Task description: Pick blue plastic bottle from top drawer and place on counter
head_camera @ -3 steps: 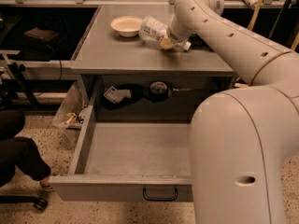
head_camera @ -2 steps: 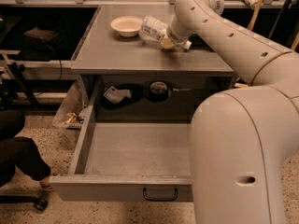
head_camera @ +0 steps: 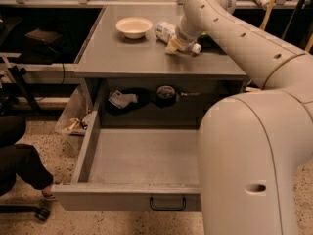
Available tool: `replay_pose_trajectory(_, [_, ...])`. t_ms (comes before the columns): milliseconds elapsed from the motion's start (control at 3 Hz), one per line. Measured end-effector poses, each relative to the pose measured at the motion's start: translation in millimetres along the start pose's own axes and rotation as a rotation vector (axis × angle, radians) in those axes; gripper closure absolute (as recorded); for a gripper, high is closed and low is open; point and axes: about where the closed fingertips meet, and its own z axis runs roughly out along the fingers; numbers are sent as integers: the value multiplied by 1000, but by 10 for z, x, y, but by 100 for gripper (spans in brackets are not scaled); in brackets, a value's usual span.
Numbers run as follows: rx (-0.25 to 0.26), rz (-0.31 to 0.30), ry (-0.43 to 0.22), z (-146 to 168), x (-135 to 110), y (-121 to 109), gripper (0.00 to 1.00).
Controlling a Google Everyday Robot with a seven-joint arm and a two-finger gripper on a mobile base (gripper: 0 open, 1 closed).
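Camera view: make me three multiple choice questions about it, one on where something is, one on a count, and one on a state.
1. Where is the blue plastic bottle?
A. on the floor
B. on the counter, right of the bowl
C. on a chair

2. How many bowls stand on the counter?
A. one
B. two
C. three

3. The top drawer is:
A. shut
B. pulled open
C. lifted out and set on the floor

Answers:
1 B: the bottle lies on its side on the counter, with the gripper right at it.
2 A: only one pale bowl shows there.
3 B: its inside shows, drawn out toward the camera.
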Motion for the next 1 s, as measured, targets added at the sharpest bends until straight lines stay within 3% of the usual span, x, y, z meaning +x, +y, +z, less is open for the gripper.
replay_pose_trajectory(333, [60, 24, 28, -525, -189, -372, 0])
replay_pose_trajectory(667, [180, 59, 80, -1306, -375, -832, 0])
replay_pose_trajectory(1000, [374, 151, 106, -2573, -528, -1396, 0])
